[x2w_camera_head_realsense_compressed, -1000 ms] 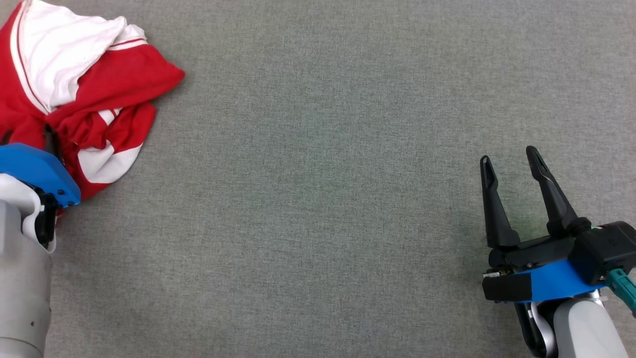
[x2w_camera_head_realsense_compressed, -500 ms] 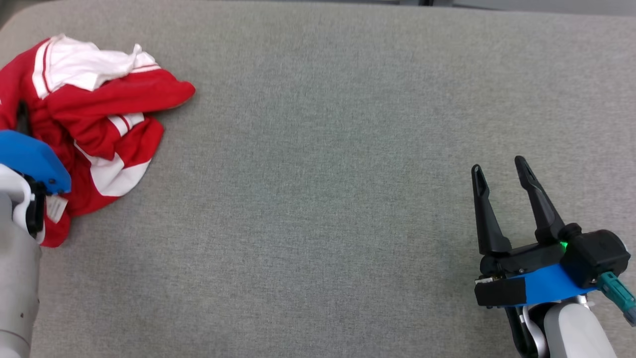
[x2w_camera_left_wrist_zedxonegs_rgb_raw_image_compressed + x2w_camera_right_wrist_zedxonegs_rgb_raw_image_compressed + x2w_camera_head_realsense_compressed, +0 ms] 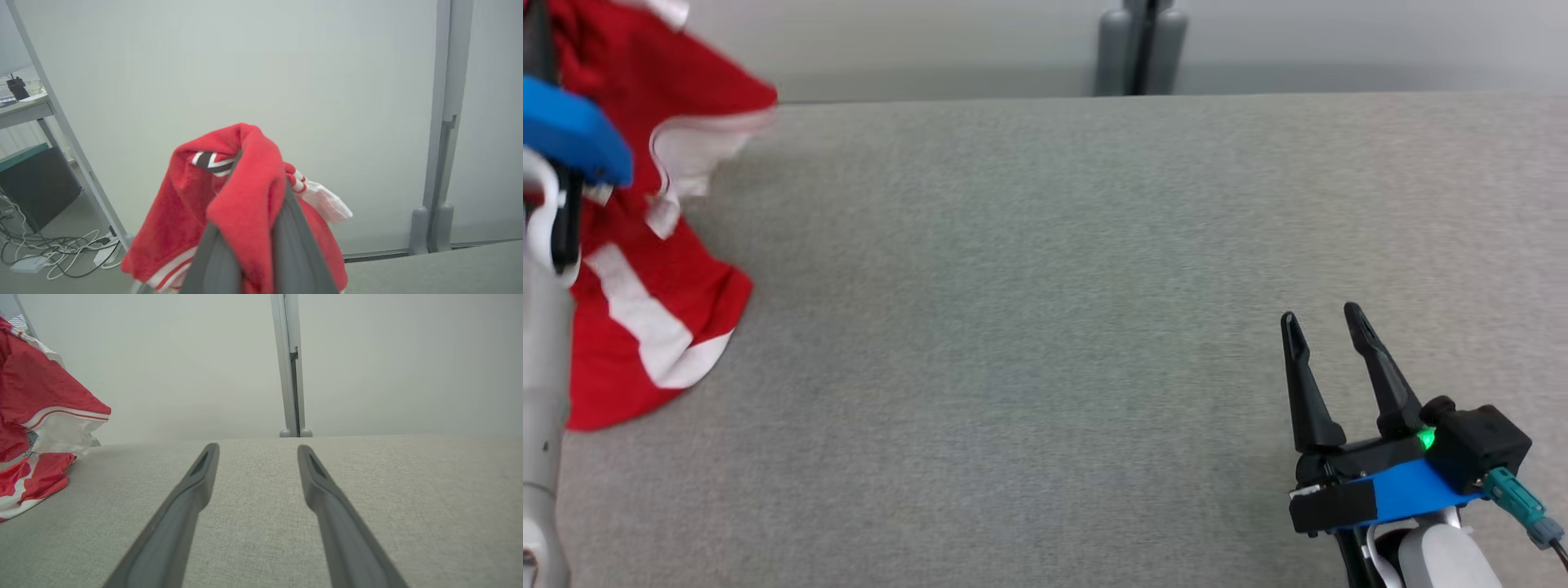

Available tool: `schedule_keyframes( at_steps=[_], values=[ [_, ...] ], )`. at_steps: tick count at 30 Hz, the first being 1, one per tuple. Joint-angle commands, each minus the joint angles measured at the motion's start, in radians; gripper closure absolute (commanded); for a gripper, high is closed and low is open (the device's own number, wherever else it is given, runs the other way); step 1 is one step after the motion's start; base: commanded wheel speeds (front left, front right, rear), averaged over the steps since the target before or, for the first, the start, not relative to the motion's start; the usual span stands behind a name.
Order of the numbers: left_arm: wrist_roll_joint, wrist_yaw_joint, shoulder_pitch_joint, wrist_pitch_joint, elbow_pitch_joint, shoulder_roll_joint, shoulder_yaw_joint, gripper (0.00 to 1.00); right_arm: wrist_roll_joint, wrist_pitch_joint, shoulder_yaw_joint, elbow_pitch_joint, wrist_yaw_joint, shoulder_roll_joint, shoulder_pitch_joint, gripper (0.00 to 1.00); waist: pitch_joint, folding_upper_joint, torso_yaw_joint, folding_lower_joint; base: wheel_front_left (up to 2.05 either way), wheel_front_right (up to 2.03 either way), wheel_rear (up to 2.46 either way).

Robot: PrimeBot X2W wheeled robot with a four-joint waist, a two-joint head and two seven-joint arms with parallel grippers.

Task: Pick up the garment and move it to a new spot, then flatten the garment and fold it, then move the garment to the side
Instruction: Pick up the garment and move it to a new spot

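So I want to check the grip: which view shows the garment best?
Left wrist view: the left gripper is shut on the garment, which drapes over its fingers. Head view shows it hanging at the left; right wrist view catches its edge.

The garment [image 3: 678, 286] is cut off top and left.

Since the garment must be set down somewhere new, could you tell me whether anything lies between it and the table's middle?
Nothing visible does. The garment hangs from the left gripper at the left end of the table; its grey surface towards the middle is bare. The open right gripper sits far right.
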Motion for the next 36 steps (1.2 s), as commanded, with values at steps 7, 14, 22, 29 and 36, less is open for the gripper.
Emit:
schedule_keyframes(
  at_steps=[7, 14, 22, 29, 36],
  values=[
    [-0.004, 0.0, -0.067, 0.03, -0.229, -0.026, -0.082, 1.0, 0.045, -0.007, 0.003, -0.001, 0.0, -0.004, 0.026, 0.0, -0.059, 0.0, -0.128, 0.0001, 0.0, 0.0, 0.0],
    [-0.016, 0.0, -0.083, 0.098, -0.443, -0.076, -0.137, 1.0, 0.075, -0.007, 0.007, -0.012, 0.0, -0.003, 0.028, 0.0, -0.048, 0.0, -0.221, 0.0001, 0.0, 0.0, 0.0],
    [-0.057, 0.004, 0.022, 0.13, -0.576, -0.153, -0.195, 1.0, 0.087, -0.006, 0.013, -0.012, 0.0, -0.003, 0.03, 0.0, -0.051, 0.0, -0.26, 0.0001, 0.0, 0.0, 0.0],
    [-0.102, 0.024, 0.239, 0.12, -0.601, -0.181, -0.225, 1.0, 0.093, -0.006, 0.02, -0.016, 0.0, -0.003, 0.033, 0.0, -0.056, 0.0, -0.248, 0.0001, 0.0, 0.0, 0.0],
    [-0.126, 0.027, 0.441, 0.099, -0.54, -0.236, -0.298, 1.0, 0.088, -0.006, 0.025, -0.003, 0.0, -0.004, 0.028, 0.0, -0.053, 0.0, -0.228, 0.0001, 0.0, 0.0, 0.0]
  ],
)
